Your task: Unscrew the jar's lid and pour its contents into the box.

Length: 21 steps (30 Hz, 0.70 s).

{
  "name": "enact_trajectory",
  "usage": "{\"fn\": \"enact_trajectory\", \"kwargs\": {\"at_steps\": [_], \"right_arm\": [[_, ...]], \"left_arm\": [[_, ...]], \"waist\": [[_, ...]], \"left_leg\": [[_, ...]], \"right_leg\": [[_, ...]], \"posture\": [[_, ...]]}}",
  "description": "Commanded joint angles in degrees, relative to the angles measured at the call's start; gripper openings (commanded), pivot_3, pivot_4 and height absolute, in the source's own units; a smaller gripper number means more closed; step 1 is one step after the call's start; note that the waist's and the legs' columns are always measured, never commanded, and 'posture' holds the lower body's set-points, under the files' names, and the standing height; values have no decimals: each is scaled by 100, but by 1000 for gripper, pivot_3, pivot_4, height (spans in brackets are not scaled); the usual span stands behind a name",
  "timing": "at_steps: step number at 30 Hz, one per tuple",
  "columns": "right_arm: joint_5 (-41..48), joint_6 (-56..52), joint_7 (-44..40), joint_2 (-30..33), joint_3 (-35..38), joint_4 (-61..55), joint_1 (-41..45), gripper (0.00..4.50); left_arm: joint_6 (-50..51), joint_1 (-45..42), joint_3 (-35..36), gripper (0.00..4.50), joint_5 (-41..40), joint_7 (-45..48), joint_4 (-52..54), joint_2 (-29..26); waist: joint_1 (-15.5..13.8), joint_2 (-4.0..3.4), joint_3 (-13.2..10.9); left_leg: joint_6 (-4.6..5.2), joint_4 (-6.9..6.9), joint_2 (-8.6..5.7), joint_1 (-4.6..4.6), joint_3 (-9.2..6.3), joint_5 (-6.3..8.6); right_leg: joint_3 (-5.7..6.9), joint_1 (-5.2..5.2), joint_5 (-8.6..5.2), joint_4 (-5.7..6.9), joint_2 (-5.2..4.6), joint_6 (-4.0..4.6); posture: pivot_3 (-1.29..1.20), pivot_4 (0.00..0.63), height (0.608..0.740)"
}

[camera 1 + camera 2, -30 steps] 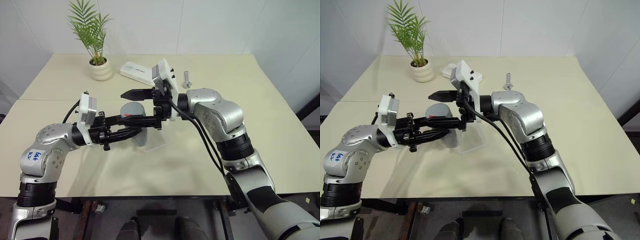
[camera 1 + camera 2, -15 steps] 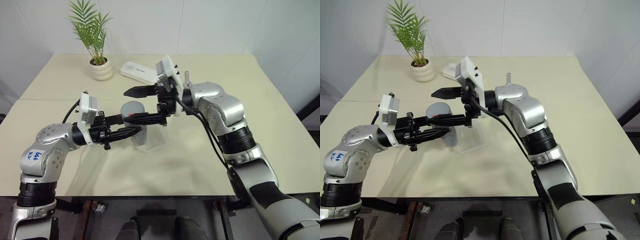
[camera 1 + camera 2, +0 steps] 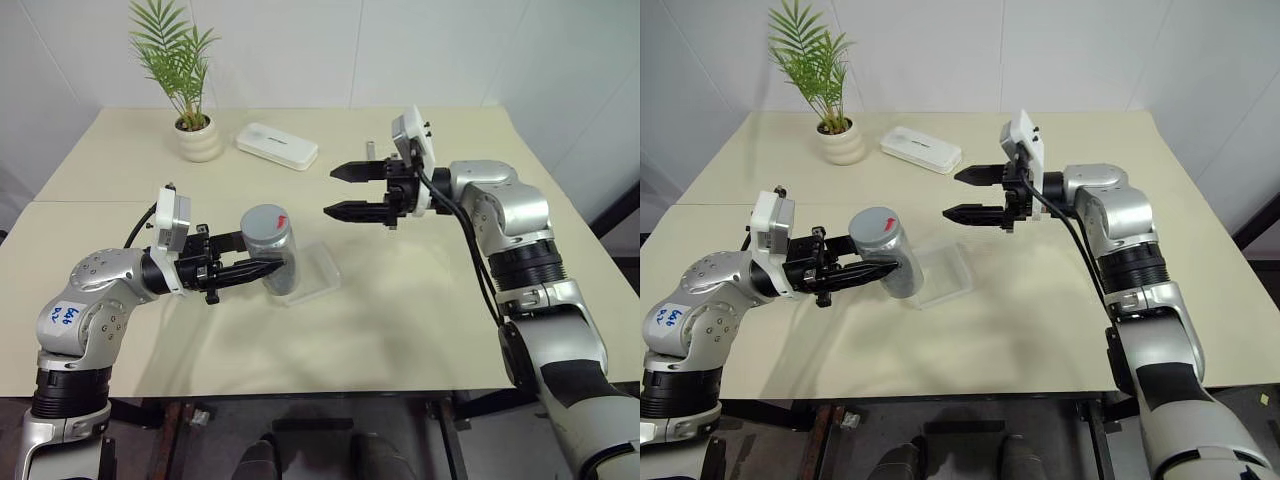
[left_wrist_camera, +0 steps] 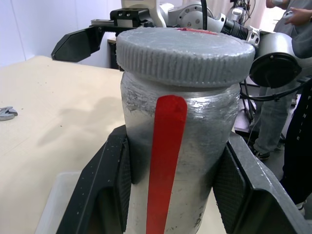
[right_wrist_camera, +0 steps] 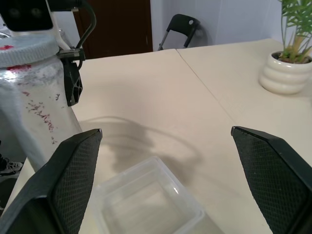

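From the head views, the left hand [image 3: 255,270] was clamped on the jar [image 3: 271,250], holding it lifted over the near edge of the box [image 3: 318,272], which lay on the desk [image 3: 400,300]. The jar's long axis stood nearly upright, tipped a little, with the lid [image 3: 876,227] still on top. The right hand [image 3: 335,192] hung with its fingers spread wide and nothing between them, pointing past the jar from the far side of the box and well apart from it. The lid lay off to one side of where its fingertips pointed and a little lower, so by my judgement that free hand was the one to come in for the unscrewing.

In the left wrist view, both black fingers [image 4: 105,185] pressed the jar's sides below the lid [image 4: 185,48], the red stripe between them. The jar's base was cut off, and the contents could not be seen through its silver wall.

In the right wrist view, the empty fingers [image 5: 73,165] framed the box [image 5: 146,200] on the desk, with the jar [image 5: 34,112] off to one side, partly out of frame.
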<state>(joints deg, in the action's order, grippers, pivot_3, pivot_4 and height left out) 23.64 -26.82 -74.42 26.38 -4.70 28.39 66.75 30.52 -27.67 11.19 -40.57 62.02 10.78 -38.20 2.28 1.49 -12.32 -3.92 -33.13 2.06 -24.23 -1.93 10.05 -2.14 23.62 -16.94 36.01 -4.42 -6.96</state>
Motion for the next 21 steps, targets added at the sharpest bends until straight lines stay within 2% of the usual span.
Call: {"fn": "enact_trajectory", "kwargs": {"at_steps": [1,6,11,15,21], "right_arm": [[460,-386,-276,90,289,-536,57,4457],[900,-999,131,-366,210,-1710,-111,4457],[904,-1270,711,-922,-170,-2619,-406,4457],[774,-1273,1083,-1261,-496,-2916,-504,4457],[525,-1081,1354,-1424,-700,-2752,-433,4457]], "left_arm": [[-42,27,107,1874,-123,34,205,-104],[-21,4,55,1874,-68,4,152,-144],[-28,-36,-30,1874,-17,-24,123,-115],[-29,-74,-75,1874,-11,-30,101,-118],[3,-89,-97,1874,-32,-23,112,-138]], "waist": [[-2,0,0],[17,0,0],[15,0,0],[5,0,0],[-22,0,0]], "left_leg": [[0,-1,0,0,0,0],[0,-1,0,1,0,0],[0,-6,1,1,0,0],[0,-10,1,0,0,0],[0,-11,1,0,0,0]], "right_leg": [[0,0,0,0,0,0],[-1,0,0,2,0,-1],[-2,-1,1,6,0,-1],[-3,-1,2,8,0,-2],[-3,-1,2,8,0,-2]], "posture": [[0,150,740],[0,150,740],[0,150,740],[0,150,740],[0,150,740]]}}
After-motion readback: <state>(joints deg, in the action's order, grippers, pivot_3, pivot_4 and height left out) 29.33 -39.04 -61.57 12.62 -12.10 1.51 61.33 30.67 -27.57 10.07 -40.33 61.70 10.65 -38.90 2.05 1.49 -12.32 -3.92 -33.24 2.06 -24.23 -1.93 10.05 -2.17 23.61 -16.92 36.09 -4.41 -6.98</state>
